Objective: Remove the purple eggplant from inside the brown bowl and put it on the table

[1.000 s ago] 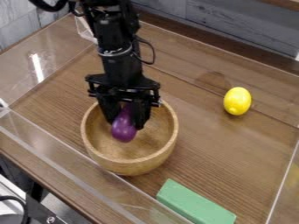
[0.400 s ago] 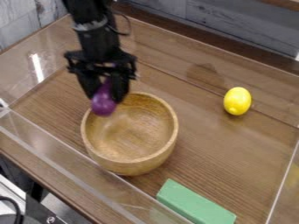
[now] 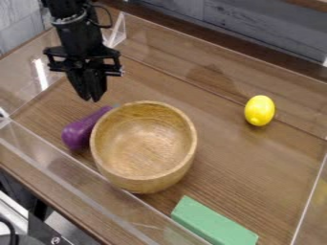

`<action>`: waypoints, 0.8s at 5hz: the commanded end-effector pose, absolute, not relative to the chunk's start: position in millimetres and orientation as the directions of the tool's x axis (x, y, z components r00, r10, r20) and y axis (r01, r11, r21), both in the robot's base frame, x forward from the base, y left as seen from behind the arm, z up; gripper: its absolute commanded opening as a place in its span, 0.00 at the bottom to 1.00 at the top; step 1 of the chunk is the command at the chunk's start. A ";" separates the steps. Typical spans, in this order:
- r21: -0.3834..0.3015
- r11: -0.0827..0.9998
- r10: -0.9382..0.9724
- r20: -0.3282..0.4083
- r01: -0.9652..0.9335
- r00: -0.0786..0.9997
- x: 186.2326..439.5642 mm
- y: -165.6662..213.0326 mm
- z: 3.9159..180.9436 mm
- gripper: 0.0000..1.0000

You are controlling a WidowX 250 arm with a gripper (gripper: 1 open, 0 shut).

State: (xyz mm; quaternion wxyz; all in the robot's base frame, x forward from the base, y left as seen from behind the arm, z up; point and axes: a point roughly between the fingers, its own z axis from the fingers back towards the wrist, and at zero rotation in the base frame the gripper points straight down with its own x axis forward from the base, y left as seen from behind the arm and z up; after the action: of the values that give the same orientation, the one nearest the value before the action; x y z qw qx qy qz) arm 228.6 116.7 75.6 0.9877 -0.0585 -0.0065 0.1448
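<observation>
Since a second ago, eggplant (image 3: 84,127) out of bowl (image 3: 143,144), now lying on bench (image 3: 217,86) just left of bowl, touching its rim. Claw (image 3: 88,92) hanging above it, fingers together, holding nothing. Bowl empty. Placement looks done; only retreat left.

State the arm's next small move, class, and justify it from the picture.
Probably lift straight up and retreat: the purple eggplant already lies on the table beside the brown bowl, and the gripper hangs above it, holding nothing.
</observation>
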 end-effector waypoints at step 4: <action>-0.076 0.954 0.292 0.010 -0.291 0.956 225.1 120.7 64.8 0.00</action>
State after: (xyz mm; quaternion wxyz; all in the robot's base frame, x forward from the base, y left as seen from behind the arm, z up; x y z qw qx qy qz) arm 220.7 118.0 57.6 0.9876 -0.0447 0.0037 0.1502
